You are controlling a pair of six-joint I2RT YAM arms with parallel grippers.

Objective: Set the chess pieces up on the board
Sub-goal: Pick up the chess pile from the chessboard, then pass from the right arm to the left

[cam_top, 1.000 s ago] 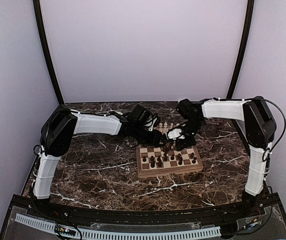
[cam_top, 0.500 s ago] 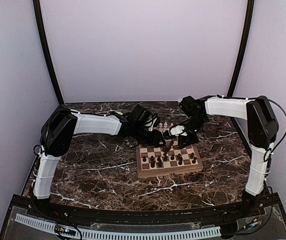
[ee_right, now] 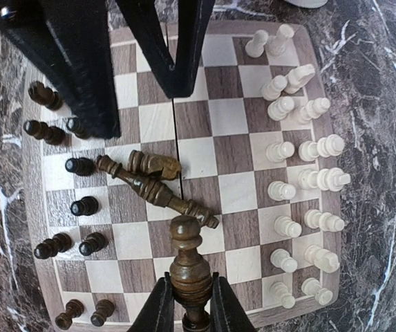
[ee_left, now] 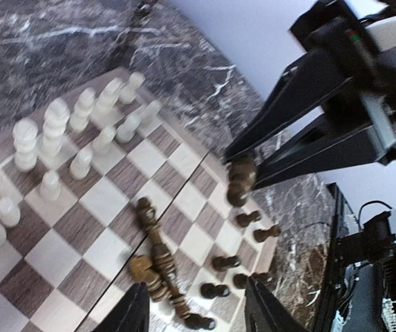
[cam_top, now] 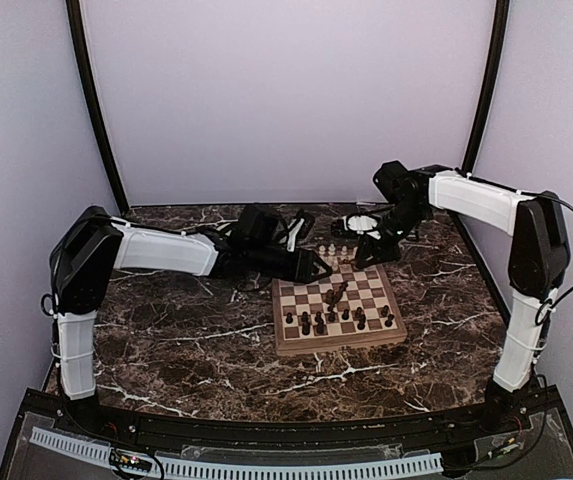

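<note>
- Right claw is pinching a tall dark brown chessman by its lower part, one finger pressed to each side of it.
- Seen from the left wrist, that piece sits at the tips of the black fingers over the right side of the board. Its base does not touch a square.
- Left claw is spread, with nothing between its fingers, and it hangs over the left side of the board.
- The small wooden chessboard lies flat on the dark marble bench, between the two arms and somewhat nearer the right one.
- Cream-white chessmen stand in two rows along the far edge of the board.
- A handful of standing dark chessmen are scattered loosely over the near rows, with some squares there bare.
- Two toppled dark pieces lie on their sides in the middle of the board, touching one another. The longer one crosses the seam that runs down the board's centre.
- The two claws face each other across this fallen cluster, close together.
</note>
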